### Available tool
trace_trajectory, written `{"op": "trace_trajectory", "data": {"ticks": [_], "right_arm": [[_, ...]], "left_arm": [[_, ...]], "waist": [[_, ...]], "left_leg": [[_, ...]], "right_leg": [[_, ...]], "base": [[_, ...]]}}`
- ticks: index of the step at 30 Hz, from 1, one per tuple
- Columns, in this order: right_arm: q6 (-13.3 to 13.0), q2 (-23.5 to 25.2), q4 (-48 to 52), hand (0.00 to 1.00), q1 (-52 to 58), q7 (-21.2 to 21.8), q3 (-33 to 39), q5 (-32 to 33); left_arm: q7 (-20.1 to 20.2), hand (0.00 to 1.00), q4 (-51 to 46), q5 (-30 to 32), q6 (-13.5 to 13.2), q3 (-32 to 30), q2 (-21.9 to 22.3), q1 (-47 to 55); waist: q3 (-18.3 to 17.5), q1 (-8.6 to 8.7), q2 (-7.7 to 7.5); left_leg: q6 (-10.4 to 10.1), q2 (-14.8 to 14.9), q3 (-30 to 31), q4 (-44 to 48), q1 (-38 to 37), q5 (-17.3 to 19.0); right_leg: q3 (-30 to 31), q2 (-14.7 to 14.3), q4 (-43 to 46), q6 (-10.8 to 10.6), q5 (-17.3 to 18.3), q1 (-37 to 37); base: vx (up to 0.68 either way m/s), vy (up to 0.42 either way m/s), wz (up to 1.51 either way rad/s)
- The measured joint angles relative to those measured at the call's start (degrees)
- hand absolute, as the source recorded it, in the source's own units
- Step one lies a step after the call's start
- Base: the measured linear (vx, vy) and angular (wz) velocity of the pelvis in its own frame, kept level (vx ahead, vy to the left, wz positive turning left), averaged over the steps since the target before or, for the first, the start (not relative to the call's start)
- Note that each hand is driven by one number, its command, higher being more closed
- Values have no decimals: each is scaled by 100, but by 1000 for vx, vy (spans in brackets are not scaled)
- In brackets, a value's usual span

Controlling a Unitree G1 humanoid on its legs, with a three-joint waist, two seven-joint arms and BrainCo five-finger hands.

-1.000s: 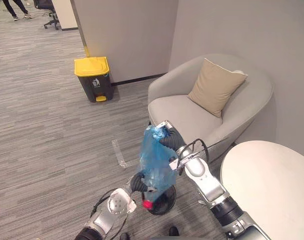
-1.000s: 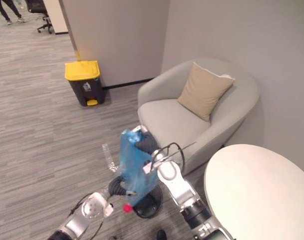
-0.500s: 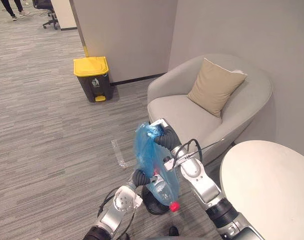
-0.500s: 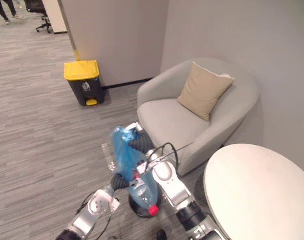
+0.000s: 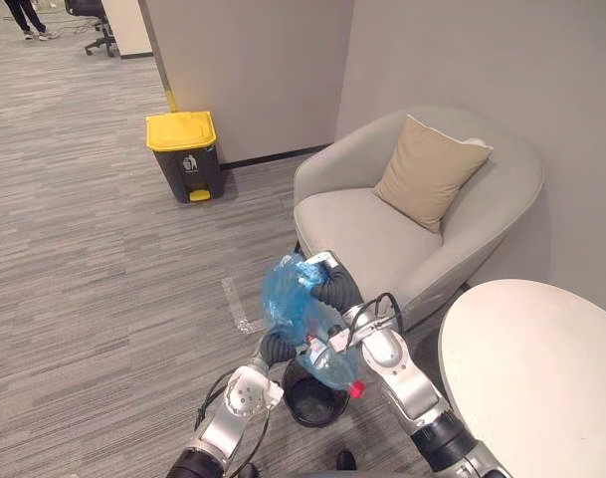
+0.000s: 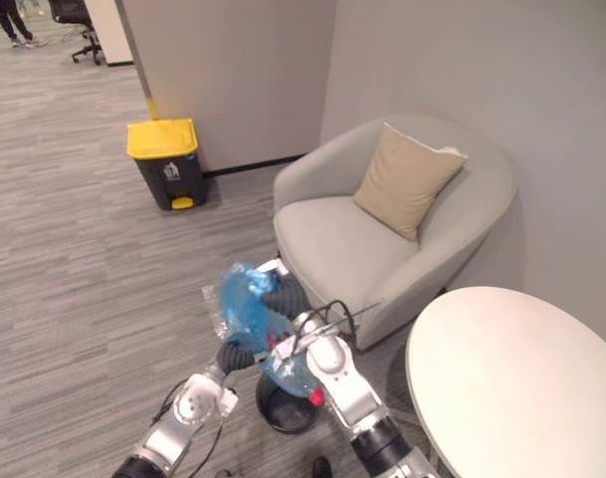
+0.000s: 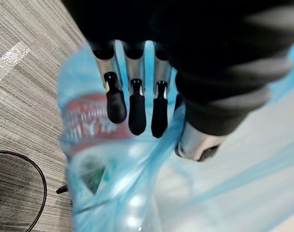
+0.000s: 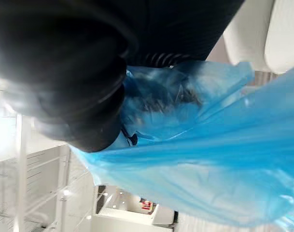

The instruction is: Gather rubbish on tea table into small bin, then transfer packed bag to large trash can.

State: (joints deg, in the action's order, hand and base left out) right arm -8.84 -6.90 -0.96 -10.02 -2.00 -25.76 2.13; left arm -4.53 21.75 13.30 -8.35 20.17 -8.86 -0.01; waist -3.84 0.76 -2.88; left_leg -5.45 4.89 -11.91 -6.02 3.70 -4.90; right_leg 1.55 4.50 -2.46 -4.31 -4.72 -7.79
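- Left eye view: we see the blue bag [image 5: 301, 317] lifted clear of the small bin [image 5: 295, 406], which stands on the floor just below it. The right hand [image 5: 329, 282] is clenched on the bag's bunched top, and the left arm reaches in under the bag. The visible part of the worktop [image 5: 541, 378] is bare, so we judge the gathering done and the bag pulled. What is left is the carry to the large trash can [image 5: 188, 159], which stands well apart by the wall with its yellow lid down.
- Right eye view: we count one bag, one small bin, one large trash can, one worktop, one armchair [image 6: 382, 239] and one cushion [image 6: 407, 179]. Inside the bag we make out one bottle [image 6: 295, 376] with a red cap.
- Left wrist view: the left hand [image 7: 136, 106] has its fingers straight and laid against the bag, over the bottle's red label. It steadies the bag and pinches its film between fingers and thumb.
- Right wrist view: crumpled blue film runs straight into the hand's dark cover. Its fingers are hidden there, so we judge the grip from the hanging bag.
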Motion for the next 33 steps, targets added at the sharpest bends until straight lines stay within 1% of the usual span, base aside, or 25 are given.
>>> {"op": "trace_trajectory", "data": {"ticks": [6,10,11,18,26,30,33], "right_arm": [[17,0,-122,100,-2,-82,85,-334],[75,-2,-473,100,-2,-156,95,-622],[124,-3,-488,100,-2,-171,97,-670],[247,-1,-529,100,-2,-336,426,-678],[257,0,-552,100,-2,-334,512,-674],[256,-1,-552,100,-2,-331,533,-676],[256,1,-551,100,-2,-333,536,-677]], "left_arm": [[-15,0,2,7,6,-2,83,-1],[-20,0,93,5,32,-6,78,-1],[-20,0,144,5,34,-7,77,-1],[23,0,169,-7,35,-70,63,-1],[27,0,168,19,35,-122,60,1],[-82,0,158,263,36,-306,65,26],[-263,0,43,449,38,-546,68,72]], "waist": [[3,0,-4],[7,-1,-10],[13,-1,-16],[60,-13,-75],[65,-17,-72],[70,-17,-68],[95,-20,-55]], "left_leg": [[1,0,14,-4,-2,-1],[1,1,41,-26,-6,-2],[1,4,47,-26,-6,-2],[1,-1,81,-25,-26,-2],[1,-2,81,-24,-33,-2],[0,1,79,-24,-35,-1],[-1,14,80,-11,-37,-1]], "right_leg": [[-15,2,0,0,0,13],[-44,5,1,1,4,31],[-52,6,3,6,15,33],[-84,8,2,9,21,76],[-83,5,3,11,22,81],[-82,2,3,13,24,82],[-83,0,3,14,24,85]], "base": [[0,0,0],[0,0,3],[0,0,3],[0,0,2],[0,0,0],[0,0,0],[0,0,0]]}}
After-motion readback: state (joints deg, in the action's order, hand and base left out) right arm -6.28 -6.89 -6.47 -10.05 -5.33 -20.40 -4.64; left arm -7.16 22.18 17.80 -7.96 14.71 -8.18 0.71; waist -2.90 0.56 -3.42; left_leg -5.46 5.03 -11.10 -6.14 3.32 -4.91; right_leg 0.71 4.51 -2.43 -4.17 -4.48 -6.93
